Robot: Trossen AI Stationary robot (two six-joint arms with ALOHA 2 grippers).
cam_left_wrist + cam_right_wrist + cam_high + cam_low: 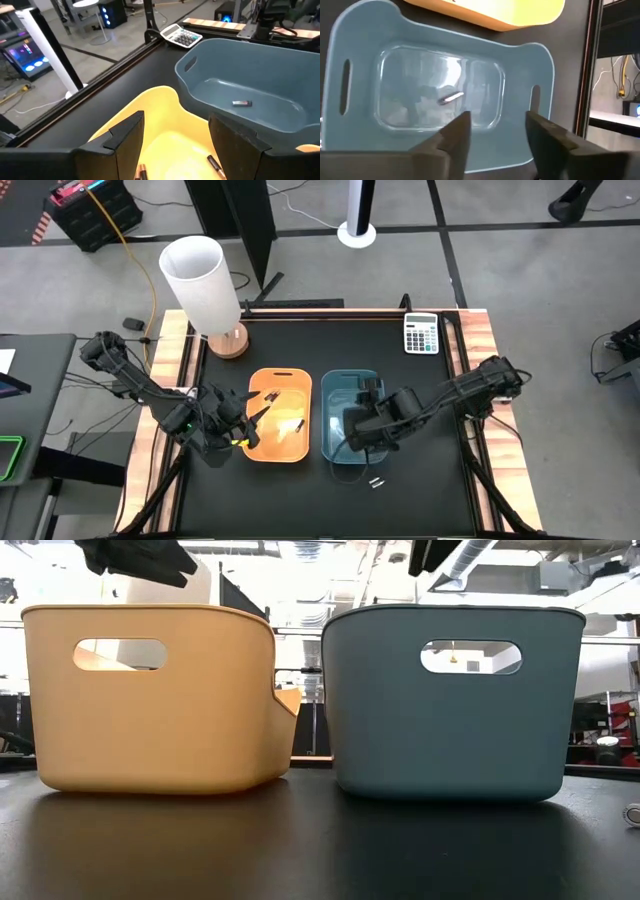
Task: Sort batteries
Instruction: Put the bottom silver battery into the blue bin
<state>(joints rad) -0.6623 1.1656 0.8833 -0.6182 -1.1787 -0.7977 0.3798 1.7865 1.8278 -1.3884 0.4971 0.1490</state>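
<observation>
An orange bin (278, 416) and a blue bin (350, 416) stand side by side on the black table. My left gripper (175, 122) hovers open over the orange bin's left rim (245, 426). Dark batteries (215, 165) lie on that bin's floor below it. My right gripper (498, 117) is open above the blue bin's right part. One silvery battery (451, 98) rests on the blue bin's floor (241, 103). Two more small batteries (377, 481) lie on the table near the blue bin's near edge. Neither gripper holds anything.
A calculator (421, 334) sits at the table's far right corner. A white cylinder on a round wooden base (205, 290) stands at the far left corner. Wooden rails (482, 350) run along the table's sides. Bare black table lies on the near side of the bins (320, 850).
</observation>
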